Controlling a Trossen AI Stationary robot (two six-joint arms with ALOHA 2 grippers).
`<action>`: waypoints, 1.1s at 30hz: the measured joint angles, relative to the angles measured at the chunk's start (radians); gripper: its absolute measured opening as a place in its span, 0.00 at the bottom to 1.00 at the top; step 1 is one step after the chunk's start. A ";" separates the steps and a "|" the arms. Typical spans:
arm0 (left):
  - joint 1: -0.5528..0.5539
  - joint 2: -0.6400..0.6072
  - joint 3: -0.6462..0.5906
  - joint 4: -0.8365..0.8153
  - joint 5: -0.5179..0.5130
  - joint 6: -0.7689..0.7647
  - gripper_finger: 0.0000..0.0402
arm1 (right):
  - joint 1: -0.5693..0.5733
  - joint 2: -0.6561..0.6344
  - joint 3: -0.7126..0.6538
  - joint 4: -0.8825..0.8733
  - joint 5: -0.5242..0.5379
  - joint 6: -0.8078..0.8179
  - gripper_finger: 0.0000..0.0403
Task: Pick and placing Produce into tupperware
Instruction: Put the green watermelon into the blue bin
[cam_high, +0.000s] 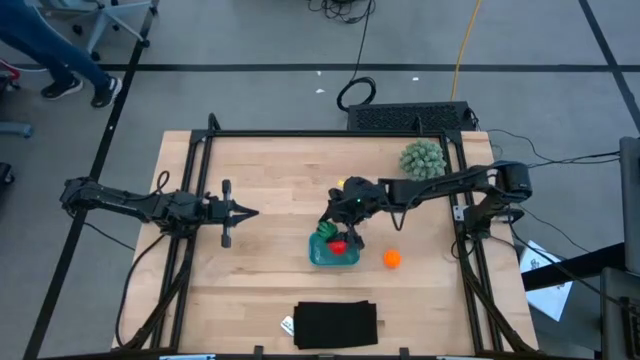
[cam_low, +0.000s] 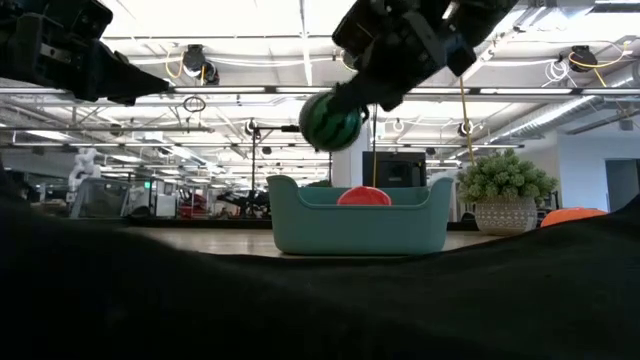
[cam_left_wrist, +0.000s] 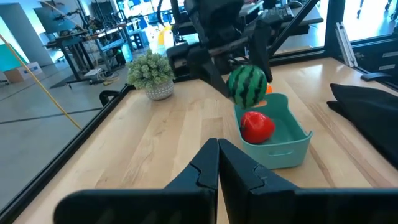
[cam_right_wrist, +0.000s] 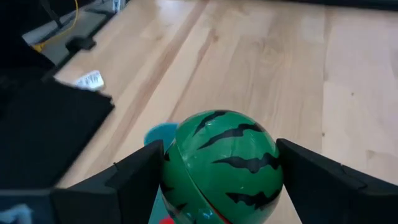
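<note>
**Right gripper holds melon above tub**

Right gripper (cam_high: 328, 226) clamps the striped melon (cam_low: 331, 121) between both fingers, above the tub (cam_high: 333, 252) rim. Tomato (cam_left_wrist: 256, 126) lies inside the tub. Orange (cam_high: 392, 258) sits just beside the tub. Left gripper (cam_high: 250, 212), fingers pressed together, waits well apart from the tub.

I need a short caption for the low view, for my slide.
Right gripper holds striped green ball above teal container.

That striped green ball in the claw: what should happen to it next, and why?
Probably lower it a little and let go. The right gripper holds the striped green ball above the teal container, where the red piece already lies; the orange ball waits outside.
</note>
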 joint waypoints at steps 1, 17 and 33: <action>0.000 0.000 0.000 0.000 0.000 0.003 0.04 | 0.003 0.012 0.000 0.005 0.000 -0.010 0.71; 0.000 0.000 0.000 -0.001 0.000 0.006 0.04 | 0.039 0.108 0.000 0.094 -0.001 -0.038 0.71; 0.000 0.000 0.000 -0.008 0.000 0.004 0.04 | 0.097 0.109 0.000 0.065 0.093 -0.301 0.71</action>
